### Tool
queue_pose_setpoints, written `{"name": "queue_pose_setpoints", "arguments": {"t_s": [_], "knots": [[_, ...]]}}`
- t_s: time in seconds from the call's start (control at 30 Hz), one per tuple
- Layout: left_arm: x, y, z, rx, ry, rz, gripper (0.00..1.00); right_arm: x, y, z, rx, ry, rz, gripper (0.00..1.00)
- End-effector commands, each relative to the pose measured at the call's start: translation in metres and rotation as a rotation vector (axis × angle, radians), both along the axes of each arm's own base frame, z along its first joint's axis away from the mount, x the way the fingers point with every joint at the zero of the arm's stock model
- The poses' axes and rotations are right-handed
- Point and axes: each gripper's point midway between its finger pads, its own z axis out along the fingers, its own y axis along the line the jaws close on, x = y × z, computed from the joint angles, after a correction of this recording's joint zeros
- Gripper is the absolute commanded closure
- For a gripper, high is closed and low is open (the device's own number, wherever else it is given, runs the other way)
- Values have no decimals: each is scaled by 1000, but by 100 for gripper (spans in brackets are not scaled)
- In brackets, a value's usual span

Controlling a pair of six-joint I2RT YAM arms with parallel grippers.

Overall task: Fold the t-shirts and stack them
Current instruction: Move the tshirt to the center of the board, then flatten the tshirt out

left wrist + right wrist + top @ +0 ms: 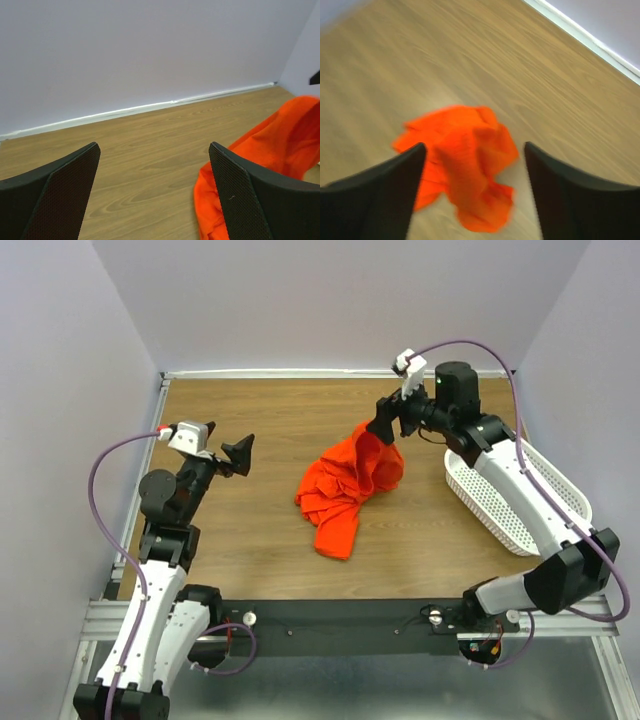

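One bright orange t-shirt (345, 480) lies crumpled in a heap on the wooden table, right of centre. My right gripper (388, 420) hangs high over the table, by the heap's upper right edge. In the right wrist view the right gripper (474, 145) is open, and the blurred shirt (465, 165) lies below, between the two fingers and free of them. My left gripper (240, 453) is open and empty, raised over the table left of the shirt. In the left wrist view the left gripper (153, 145) shows the shirt (270, 145) behind its right finger.
A white perforated basket (510, 500) stands at the right edge of the table, under the right arm. Pale walls close the table on the left, back and right. Bare wood (270, 410) lies between the left gripper and the shirt.
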Motion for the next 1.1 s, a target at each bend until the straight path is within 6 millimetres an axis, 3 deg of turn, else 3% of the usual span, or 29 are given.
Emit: {"name": "queue_pose_setpoints", "arguments": {"t_s": [0.0,0.03,0.07,0.13,0.17,0.23,0.3,0.37,0.4,0.43,0.47,0.5,0.57,0.6,0.73,0.87,1.07], "knots": [[-3,-26,5,7,2,-149,2,40,-81,-67,-220,50,-383,0],[-1,-35,-3,14,32,-199,3,36,-84,-76,-206,80,-361,0],[0,-40,-7,13,50,-229,2,29,-96,-98,-209,135,-353,0],[1,-57,-19,10,103,-317,2,4,-85,-99,-164,132,-206,0],[1,-64,-25,11,132,-347,2,-12,-85,-120,-173,169,-161,0],[6,-77,-39,19,193,-392,2,-37,-79,-116,-158,122,-56,0],[8,-96,-57,30,269,-435,4,-57,-84,-133,-153,137,-13,0],[12,-106,-77,48,346,-435,7,-70,-88,-123,-110,99,19,0],[8,-122,-78,60,363,-462,8,-74,-89,-122,-97,100,22,0],[15,-126,-99,79,440,-428,10,-83,-86,-121,-67,106,55,0],[11,-144,-95,96,449,-456,10,-88,-87,-116,-49,86,67,0],[17,-152,-112,118,508,-442,10,-94,-84,-115,-30,84,96,0],[23,-159,-132,173,588,-370,10,-96,-84,-111,-26,65,106,0],[28,-173,-139,202,621,-367,10,-97,-84,-109,-26,58,105,0],[43,-182,-168,325,718,-280,17,-92,-89,-111,-36,72,68,0],[55,-181,-184,392,723,-245,25,-90,-90,-110,-37,76,50,0],[59,-187,-196,483,707,-263,25,-92,-90,-108,-32,66,55,0]]}}
